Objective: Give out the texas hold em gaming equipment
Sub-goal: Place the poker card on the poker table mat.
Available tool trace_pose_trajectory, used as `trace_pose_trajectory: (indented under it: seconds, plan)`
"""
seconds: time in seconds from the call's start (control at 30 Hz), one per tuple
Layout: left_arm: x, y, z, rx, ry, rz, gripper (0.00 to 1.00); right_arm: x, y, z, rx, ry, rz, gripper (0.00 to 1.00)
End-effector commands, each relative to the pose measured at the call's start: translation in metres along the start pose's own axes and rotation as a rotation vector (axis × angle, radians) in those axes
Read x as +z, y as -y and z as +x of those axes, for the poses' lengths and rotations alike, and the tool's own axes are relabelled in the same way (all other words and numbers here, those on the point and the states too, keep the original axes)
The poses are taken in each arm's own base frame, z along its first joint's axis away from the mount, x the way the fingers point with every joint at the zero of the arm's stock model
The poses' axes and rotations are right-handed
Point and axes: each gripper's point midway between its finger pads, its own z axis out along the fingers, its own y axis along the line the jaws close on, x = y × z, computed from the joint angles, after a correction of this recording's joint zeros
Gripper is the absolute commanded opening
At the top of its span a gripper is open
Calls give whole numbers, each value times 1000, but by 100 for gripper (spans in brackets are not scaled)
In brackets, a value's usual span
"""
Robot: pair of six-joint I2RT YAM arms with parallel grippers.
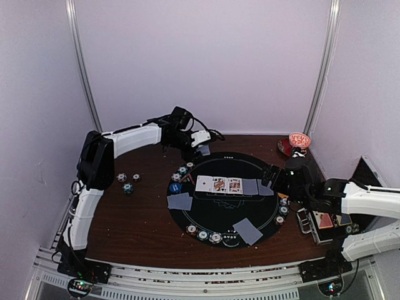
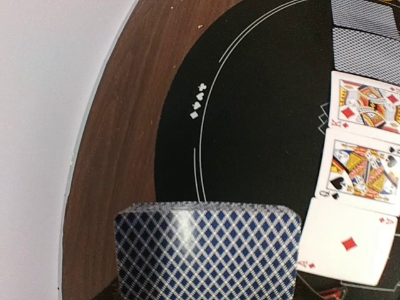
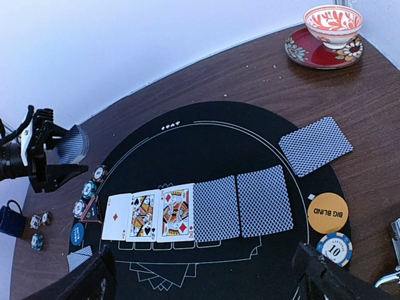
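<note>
Blue-lattice-backed playing card (image 2: pixel 206 250) gripped by left hand (image 1: pixel 200 144) over far edge of round black mat (image 1: pixel 219 219); right hand (image 1: pixel 273 178) held wide open.

White walls (image 1: pixel 206 62); brown wooden table (image 1: pixel 140 222)

We note a matt black cloth mat (image 3: pixel 206 134), a wood-grain table (image 3: pixel 250 75), slightly glossy playing cards (image 3: pixel 215 209) and a shiny glazed cup (image 3: pixel 332 24).

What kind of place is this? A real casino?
Probably not a casino: it looks like a robot test booth set up for poker. Plain white walls close in a table, a left arm and right arm stand at its edge, and a mat holds cards and chips.
</note>
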Motion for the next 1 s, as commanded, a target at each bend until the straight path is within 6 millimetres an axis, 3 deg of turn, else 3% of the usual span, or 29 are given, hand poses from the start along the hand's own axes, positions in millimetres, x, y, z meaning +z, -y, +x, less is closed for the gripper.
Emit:
trace_pose_trajectory:
  seconds: [0.0,0.23,0.33,0.63,0.77,0.97]
  plan:
    - [28,-10,-26,36,32,-70,61,-1,9,6,14,7,8,100]
    - [70,-11,-41,104,66,-146,61,1,11,15,13,-5,-9,100]
    - [86,-10,-37,124,58,-162,61,2,11,18,11,-13,-19,100]
    - [108,-7,-26,192,23,-202,61,-1,8,20,17,-12,-56,100]
    - [114,-3,-23,200,23,-192,67,-2,8,20,23,-8,-62,100]
    - [120,0,-17,191,15,-184,83,-6,8,16,34,4,-72,100]
